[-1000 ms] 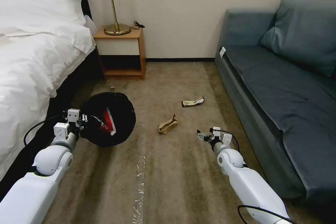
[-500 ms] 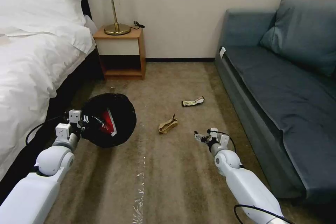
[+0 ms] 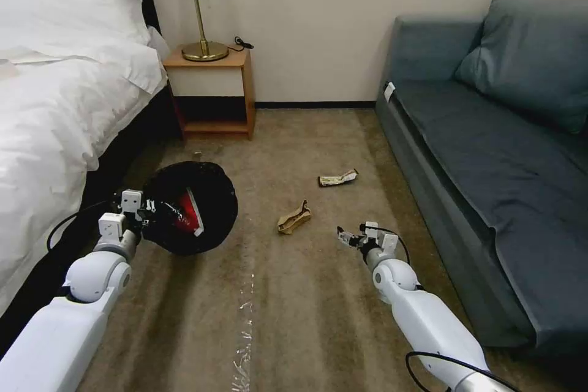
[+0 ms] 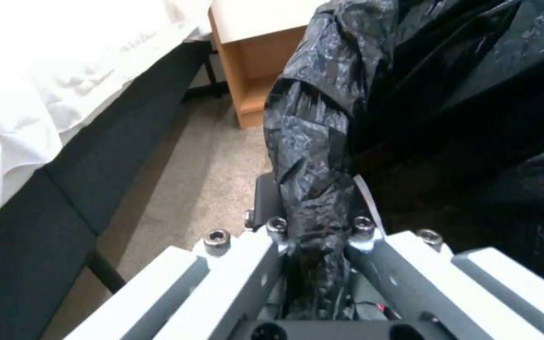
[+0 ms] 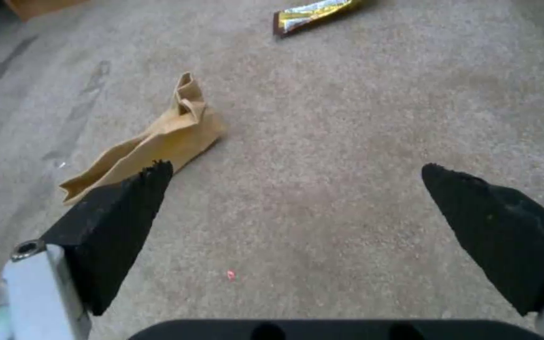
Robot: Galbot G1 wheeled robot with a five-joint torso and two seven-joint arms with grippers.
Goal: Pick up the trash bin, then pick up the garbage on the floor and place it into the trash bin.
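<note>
- While the left gripper [image 3: 149,211] sits at the left of the head view, it is clenched on the crinkled black plastic liner at the rim of the small round trash bin [image 3: 191,208]; the left wrist view shows that bunched liner [image 4: 313,156] pinched between its two grey fingers [image 4: 266,264].
- Inside the bin's dark mouth, tipped toward the camera, lies a red-and-white paper carton [image 3: 188,212].
- At lower centre-right of the head view, the right gripper [image 3: 344,237] hovers low over the beige carpet [image 3: 294,312], its black fingertips [image 5: 121,217] spread wide and grasping nothing.
- Near that gripper, toward the middle of the frame, lies a crumpled brown paper scrap [image 3: 294,217], apart from the fingertips.
- Farther up the frame lies a yellow-green foil snack wrapper [image 3: 337,178], well apart from the bin.
</note>
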